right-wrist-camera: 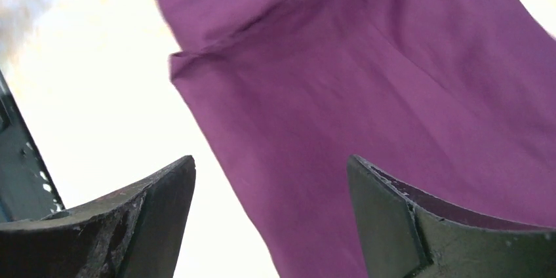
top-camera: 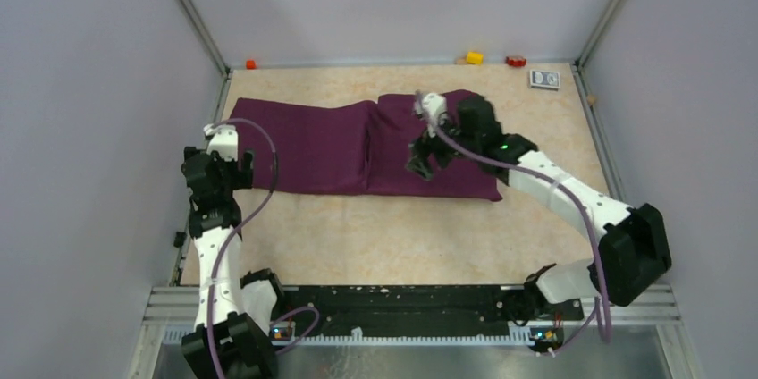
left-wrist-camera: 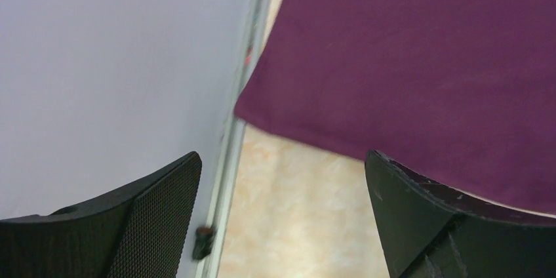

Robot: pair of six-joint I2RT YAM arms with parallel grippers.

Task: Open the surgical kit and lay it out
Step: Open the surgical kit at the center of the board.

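- Left hand: jaws wide apart and empty, poised just off the left corner of the wrap, close to the side wall.
- Right hand: jaws likewise wide and empty, hovering over the wrap's right half, probably placed to take the next fold.
- Wrap: lies lengthwise on the bench, with the left flap spread flat and the right half folded over.
- Tray and instruments: not visible, presumably under the folded half.

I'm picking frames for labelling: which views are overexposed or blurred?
Right wrist: the table is blown out to white, and the cloth looks slightly smeared. Left wrist: even exposure, no glare, cloth a little soft. Top: evenly lit and sharp, no glare.
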